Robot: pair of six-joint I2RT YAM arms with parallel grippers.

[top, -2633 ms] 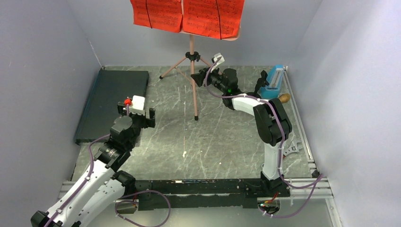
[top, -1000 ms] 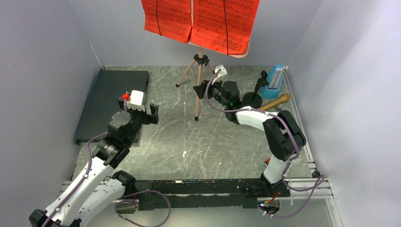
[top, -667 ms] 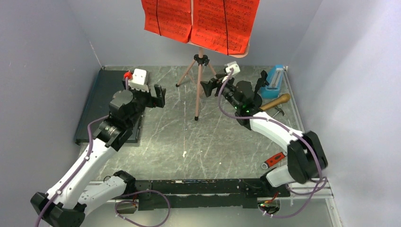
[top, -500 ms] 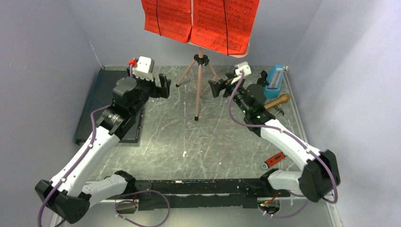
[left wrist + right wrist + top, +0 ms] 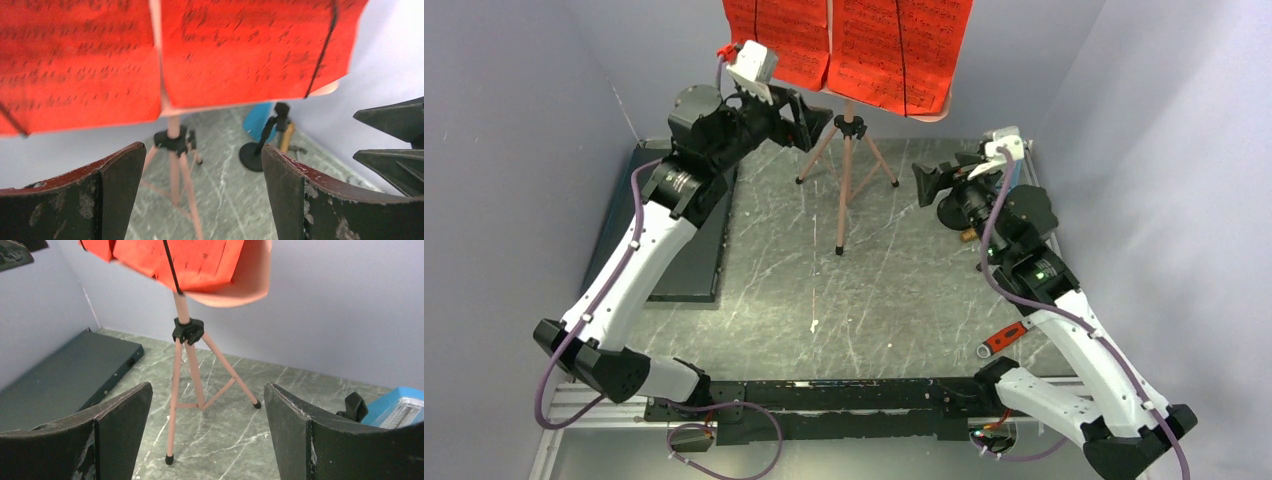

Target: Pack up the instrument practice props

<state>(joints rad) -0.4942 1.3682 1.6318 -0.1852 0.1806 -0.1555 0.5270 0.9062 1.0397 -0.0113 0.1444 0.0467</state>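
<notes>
My left gripper (image 5: 809,108) hangs high, level with the lower left edge of the music stand (image 5: 844,180), its fingers spread wide and holding nothing. From its wrist view the red pages (image 5: 165,55) fill the space just above the gap between the fingers. I judge that height is chosen so I can reach for the paper first, since the stand cannot be folded while it carries the sheets. The pages lie flat against the stand's top, and thin black cords run down across them, which seems to be what keeps them there. My right gripper (image 5: 924,183) is also wide open and empty. It sits lower on the stand's right side, facing the black hub where the three legs branch out. From there it could steady the pole if the stand tips while I pull at the paper. The stand is upright on its spread legs, touching neither gripper. Right of the stand, near the wall, are the blue metronome (image 5: 400,412) and the black round base of the microphone stand (image 5: 251,156). My right arm hides most of the microphone itself, so I cannot say just how it lies. The dark case (image 5: 674,230) lies flat, well to the stand's left.
</notes>
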